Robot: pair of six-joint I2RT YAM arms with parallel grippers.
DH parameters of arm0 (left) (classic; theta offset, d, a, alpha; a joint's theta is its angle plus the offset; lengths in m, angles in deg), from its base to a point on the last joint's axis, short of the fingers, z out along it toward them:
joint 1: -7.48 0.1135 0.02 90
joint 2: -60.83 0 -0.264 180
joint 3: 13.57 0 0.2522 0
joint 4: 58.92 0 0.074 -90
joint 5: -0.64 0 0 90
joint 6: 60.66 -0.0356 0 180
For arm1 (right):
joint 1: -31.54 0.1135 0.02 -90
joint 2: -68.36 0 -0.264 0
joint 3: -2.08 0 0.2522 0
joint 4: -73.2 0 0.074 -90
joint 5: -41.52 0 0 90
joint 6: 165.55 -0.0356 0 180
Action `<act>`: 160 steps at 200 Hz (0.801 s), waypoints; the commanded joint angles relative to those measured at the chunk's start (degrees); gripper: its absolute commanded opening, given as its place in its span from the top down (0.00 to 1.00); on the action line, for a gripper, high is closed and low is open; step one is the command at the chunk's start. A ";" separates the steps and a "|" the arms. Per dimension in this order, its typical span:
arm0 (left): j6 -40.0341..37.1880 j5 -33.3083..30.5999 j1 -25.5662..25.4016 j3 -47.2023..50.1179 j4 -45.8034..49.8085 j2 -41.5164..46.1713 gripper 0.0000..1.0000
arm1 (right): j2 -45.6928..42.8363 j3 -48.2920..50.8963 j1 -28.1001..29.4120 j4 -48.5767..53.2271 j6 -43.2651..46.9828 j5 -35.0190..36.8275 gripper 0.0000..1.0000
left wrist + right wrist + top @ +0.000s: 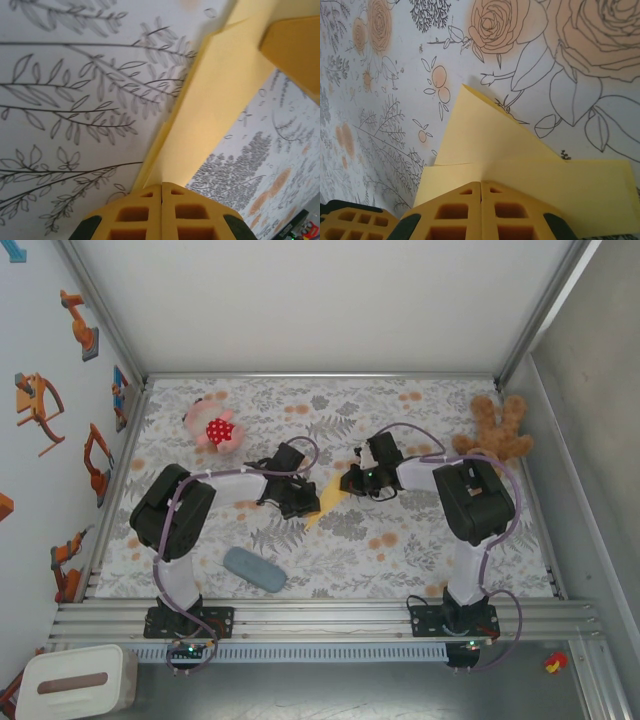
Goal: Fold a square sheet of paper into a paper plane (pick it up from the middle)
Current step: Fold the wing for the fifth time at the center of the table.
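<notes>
The yellow sheet of paper (325, 502) is folded into a slim pointed shape and lies mid-table between my two grippers. My left gripper (303, 502) sits at its left side and my right gripper (352, 483) at its upper right end. In the left wrist view the jaws (161, 186) are shut, and a raised crease of the paper (220, 95) runs into their seam. In the right wrist view the jaws (481, 184) are shut where a band and a triangular flap of the paper (485, 140) meet, with a small pucker at the seam.
A brown teddy bear (492, 432) sits at the back right. A pink toy with a red part (213, 428) lies at the back left. A grey-blue pad (254, 569) lies near the front left. The floral cloth (400, 540) covers the table.
</notes>
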 commanded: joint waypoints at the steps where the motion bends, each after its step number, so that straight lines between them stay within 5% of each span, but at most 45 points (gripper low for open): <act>1: -3.79 2.18 -0.72 -3.40 0.24 2.13 0.95 | 2.22 -0.67 0.00 5.10 2.66 2.23 1.00; 90: -4.58 2.74 -2.17 -11.36 -0.48 -8.64 0.99 | 3.52 -0.70 -0.06 5.90 2.88 2.33 1.00; 160: -4.69 1.41 -2.44 -5.68 -1.76 -9.14 1.00 | 5.10 -0.78 -0.19 7.66 2.97 4.46 1.00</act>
